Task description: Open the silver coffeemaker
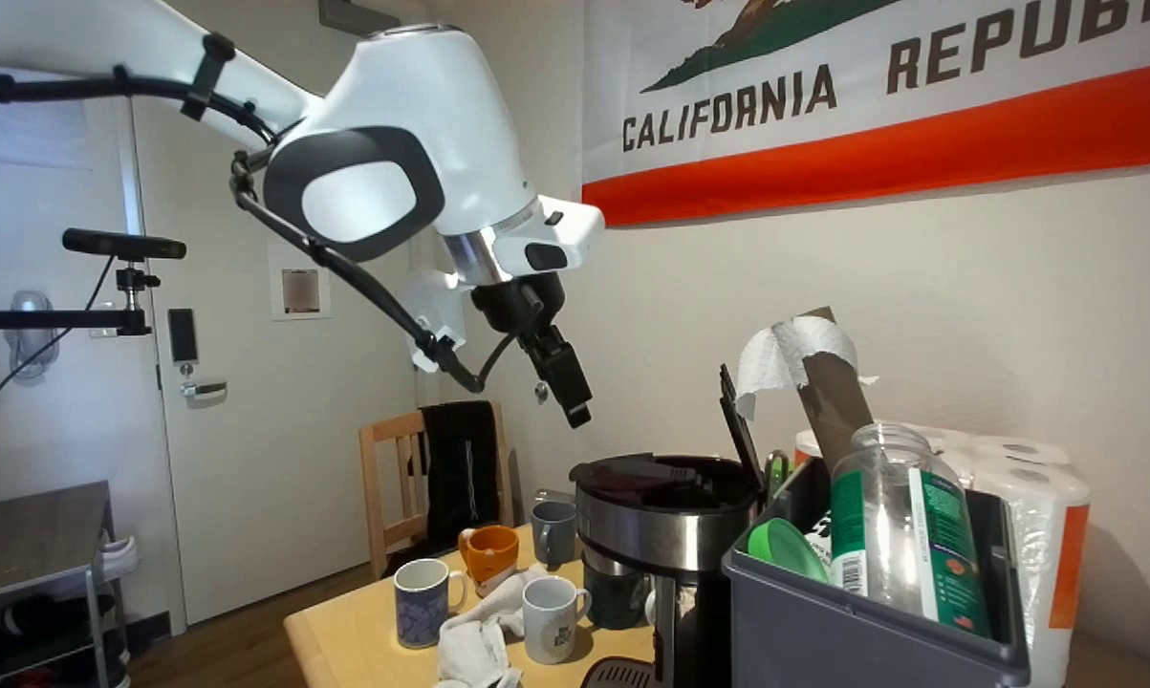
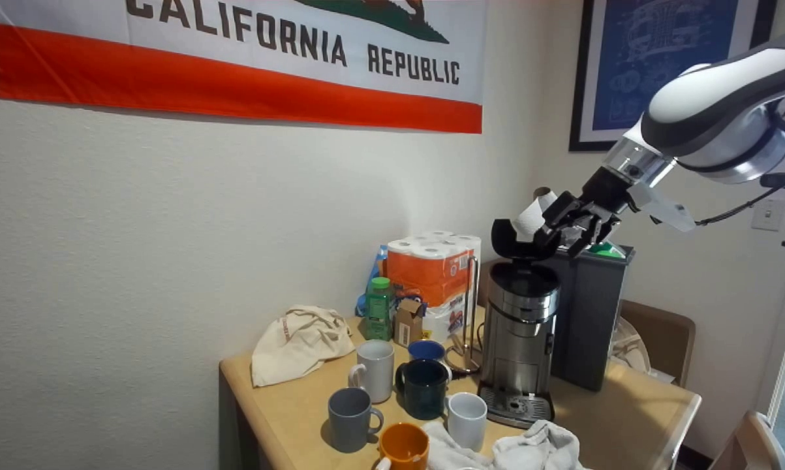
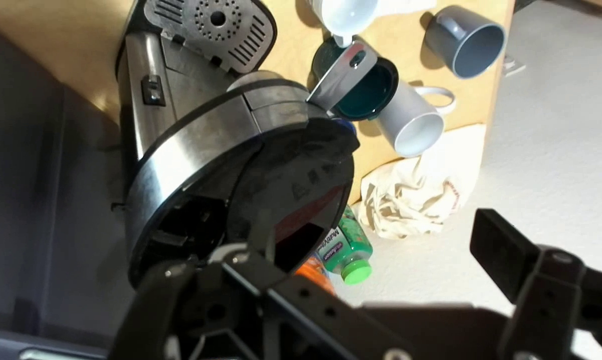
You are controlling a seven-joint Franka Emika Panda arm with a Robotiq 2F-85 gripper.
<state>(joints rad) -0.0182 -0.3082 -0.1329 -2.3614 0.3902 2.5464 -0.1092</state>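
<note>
The silver coffeemaker [image 2: 519,339] stands upright on the table, also visible in an exterior view [image 1: 675,535] and in the wrist view [image 3: 215,140]. A black lid piece [image 2: 504,243] stands raised above its top. The black-rimmed round top shows a dark interior [image 3: 190,220] and a dark flat disc [image 3: 290,195]. My gripper [image 2: 565,241] is above the coffeemaker and overlaps the lid's edge there; I cannot tell if it touches. In an exterior view the gripper [image 1: 579,416] is apart from the rim. In the wrist view the gripper [image 3: 381,245] has its fingers wide apart with nothing between them.
A tall grey bin [image 2: 584,320] holding a clear jar [image 1: 895,535] stands close beside the coffeemaker. Several mugs, among them an orange mug [image 2: 403,446] and a white mug [image 2: 467,421], stand near its front with a cloth [image 2: 539,447]. A metal roll stand [image 2: 474,307] is beside it.
</note>
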